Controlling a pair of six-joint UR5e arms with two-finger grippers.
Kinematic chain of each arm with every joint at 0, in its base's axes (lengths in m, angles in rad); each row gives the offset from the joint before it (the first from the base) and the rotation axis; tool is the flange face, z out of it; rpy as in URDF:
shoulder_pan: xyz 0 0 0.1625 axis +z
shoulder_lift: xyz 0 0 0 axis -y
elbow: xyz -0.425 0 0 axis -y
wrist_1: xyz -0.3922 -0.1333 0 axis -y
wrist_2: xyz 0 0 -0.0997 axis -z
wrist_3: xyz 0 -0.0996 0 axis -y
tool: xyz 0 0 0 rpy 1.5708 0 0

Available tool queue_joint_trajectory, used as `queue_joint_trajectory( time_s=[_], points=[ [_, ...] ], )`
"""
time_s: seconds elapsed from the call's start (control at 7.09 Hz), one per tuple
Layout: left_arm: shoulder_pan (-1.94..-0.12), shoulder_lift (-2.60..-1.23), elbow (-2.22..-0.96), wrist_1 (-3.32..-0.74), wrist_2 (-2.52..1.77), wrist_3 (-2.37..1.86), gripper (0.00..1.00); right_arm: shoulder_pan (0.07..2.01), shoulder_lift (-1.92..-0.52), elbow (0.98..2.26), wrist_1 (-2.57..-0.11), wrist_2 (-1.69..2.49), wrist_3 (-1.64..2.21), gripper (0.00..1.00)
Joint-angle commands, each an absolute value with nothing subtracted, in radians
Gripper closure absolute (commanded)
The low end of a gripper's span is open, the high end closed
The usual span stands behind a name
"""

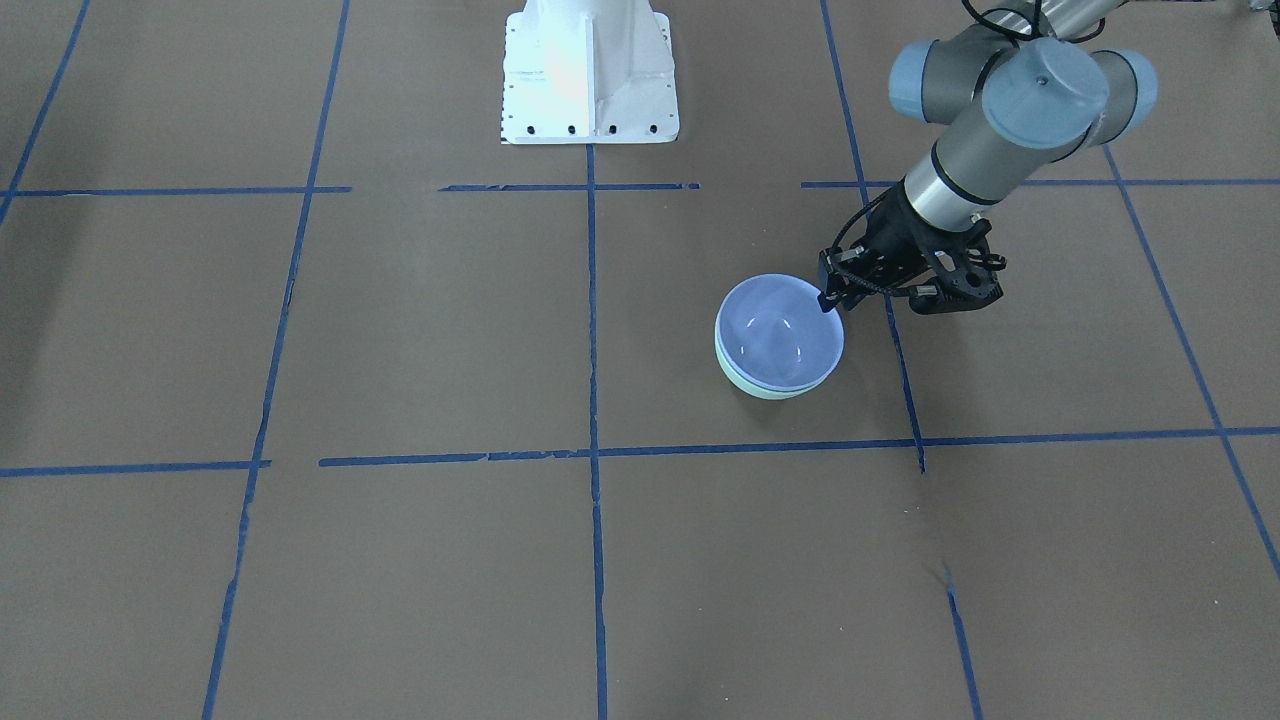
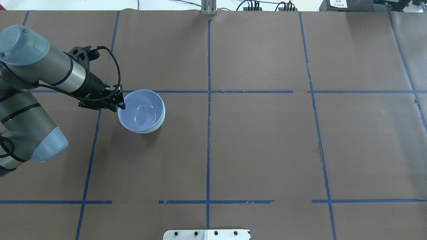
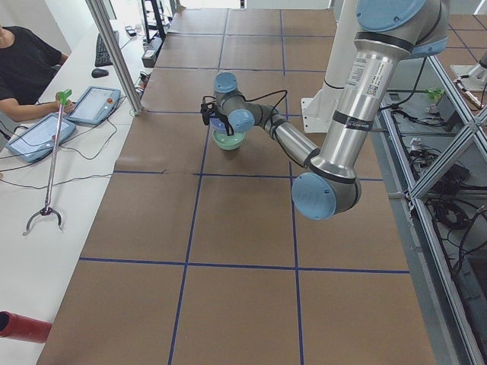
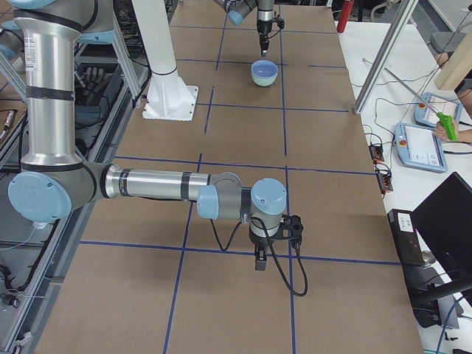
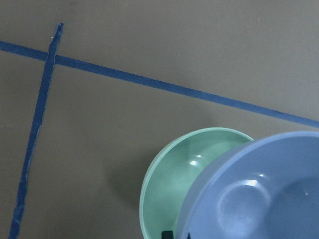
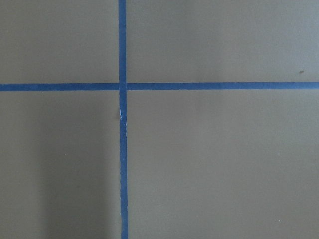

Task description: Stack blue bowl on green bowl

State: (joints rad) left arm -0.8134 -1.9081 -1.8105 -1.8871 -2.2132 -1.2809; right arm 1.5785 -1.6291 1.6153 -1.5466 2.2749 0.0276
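The blue bowl (image 1: 780,335) rests in or just above the green bowl (image 1: 772,391), slightly off-centre, so only a mint sliver of the green bowl (image 2: 160,121) shows under the blue bowl (image 2: 141,108). In the left wrist view the blue bowl (image 5: 259,194) overlaps the green bowl (image 5: 172,184). My left gripper (image 1: 829,298) is opening at the blue bowl's rim on the side nearest the arm, and it also shows in the overhead view (image 2: 121,105). My right gripper (image 4: 259,259) hangs over bare table far from the bowls; I cannot tell whether it is open or shut.
The white robot base (image 1: 590,80) stands at the table's edge. Blue tape lines (image 2: 208,133) grid the brown table. A side bench with tablets (image 3: 91,106) and a person (image 3: 27,68) lies beyond the far edge.
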Motion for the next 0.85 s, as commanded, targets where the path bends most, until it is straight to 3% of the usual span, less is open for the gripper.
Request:
queue_joint_trajectory(
  time_s=[0.0,0.42,0.71],
  points=[
    [-0.811,-1.91,-1.818,-1.887,-2.214,-1.278,0.0,1.578,-1.629,1.615,-1.546,2.275,0.028,0.0],
    [-0.827,-1.907,-1.86,-1.884,-2.217,-1.27,0.0,1.578,-1.629,1.615,-1.546,2.276,0.028,0.0],
    [-0.941,-1.884,-1.885,-1.859,-2.218,-1.054,0.0,1.578,-1.629,1.615,-1.546,2.276,0.028,0.0]
  ],
)
